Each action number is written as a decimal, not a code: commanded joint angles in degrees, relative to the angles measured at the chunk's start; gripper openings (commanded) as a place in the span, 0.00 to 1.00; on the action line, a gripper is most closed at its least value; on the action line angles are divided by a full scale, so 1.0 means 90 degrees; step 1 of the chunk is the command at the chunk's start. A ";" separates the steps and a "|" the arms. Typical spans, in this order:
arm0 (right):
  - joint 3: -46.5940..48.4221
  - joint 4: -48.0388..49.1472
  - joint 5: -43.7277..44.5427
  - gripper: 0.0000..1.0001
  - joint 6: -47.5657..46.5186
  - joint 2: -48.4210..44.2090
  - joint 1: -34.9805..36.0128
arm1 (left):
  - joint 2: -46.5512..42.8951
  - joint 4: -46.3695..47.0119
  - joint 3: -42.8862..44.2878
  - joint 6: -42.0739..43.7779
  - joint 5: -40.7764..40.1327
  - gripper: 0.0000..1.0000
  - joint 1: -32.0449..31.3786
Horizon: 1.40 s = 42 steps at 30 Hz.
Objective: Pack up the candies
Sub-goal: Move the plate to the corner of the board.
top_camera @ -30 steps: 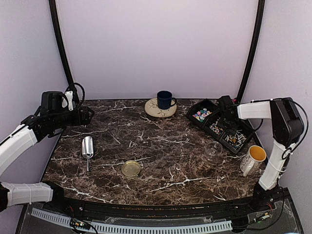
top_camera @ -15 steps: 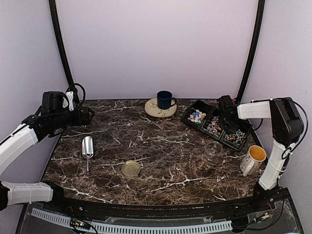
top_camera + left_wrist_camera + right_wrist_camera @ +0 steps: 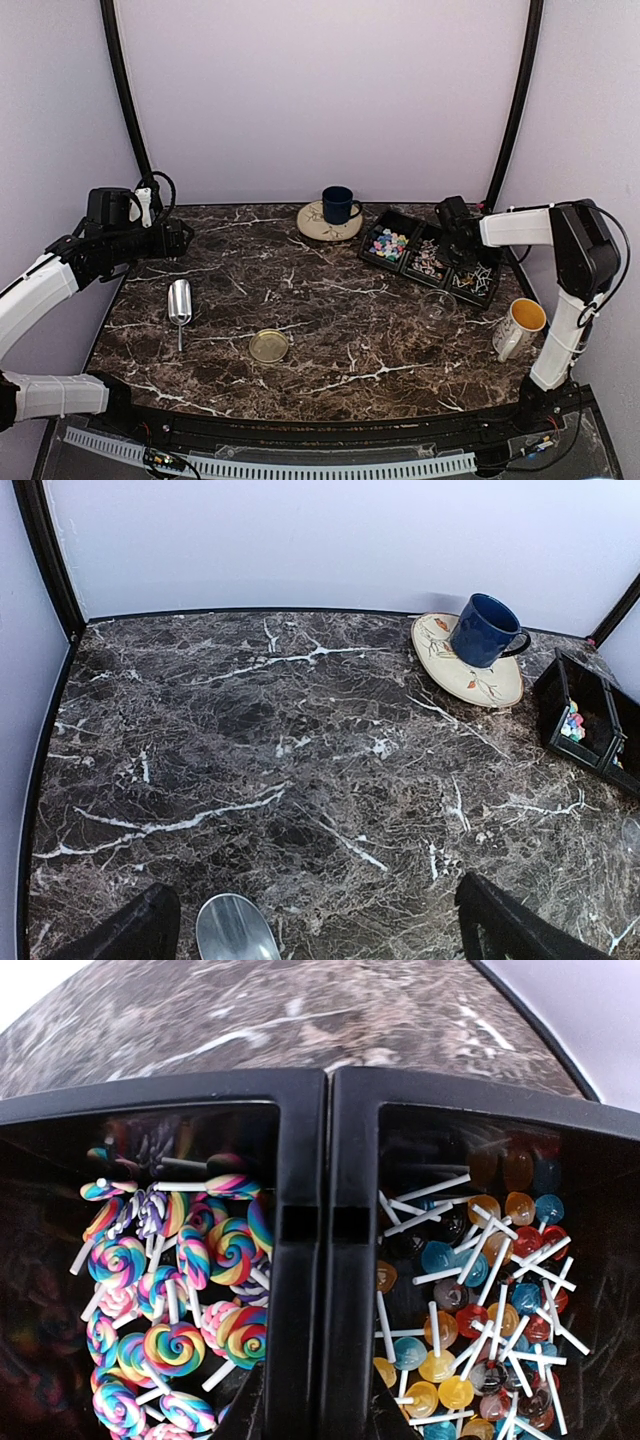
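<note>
My right gripper [image 3: 297, 1415], nearly closed, seemingly pinches the tray [image 3: 300, 1110] by its divider; candies [image 3: 175, 1345] beside it are light, loose: grasp sticks.

Rainbow-swirl and multicoloured candies [image 3: 232, 1250], black tray [image 3: 300, 1160], white-veined dark marble table [image 3: 330, 300], navy mug [image 3: 337, 204]

The desk [image 3: 330, 340] has a dark brown marble top veined with white, and a thin black rim runs along its left and far edges. Plain pale lilac walls close it in: the back wall [image 3: 320, 90] behind the far edge, the left wall [image 3: 45, 110] and the right wall [image 3: 595, 110] at the sides. A curved black left pole [image 3: 125, 90] and right pole [image 3: 518, 100] rise from the far corners. A white perforated strip [image 3: 300, 466] lines the near edge. The light is soft and even.
</note>
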 commanded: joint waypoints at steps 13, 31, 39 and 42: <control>0.0183 -0.0117 0.0098 0.10 -0.1315 0.0095 0.0621 | -0.0019 0.0006 -0.0049 -0.0054 -0.0072 0.99 0.0039; 0.0297 -0.0123 -0.0352 0.09 -0.2178 0.0174 0.1123 | -0.0029 0.0008 -0.0039 -0.0067 -0.0071 0.99 0.0046; 0.0676 -0.0241 -0.0353 0.09 -0.2119 0.0390 0.1443 | -0.0043 0.0006 -0.0047 -0.0072 -0.0083 0.99 0.0047; 0.0940 -0.0363 -0.0365 0.09 -0.1947 0.0563 0.1617 | -0.0048 0.0006 -0.0039 -0.0073 -0.0074 0.99 0.0044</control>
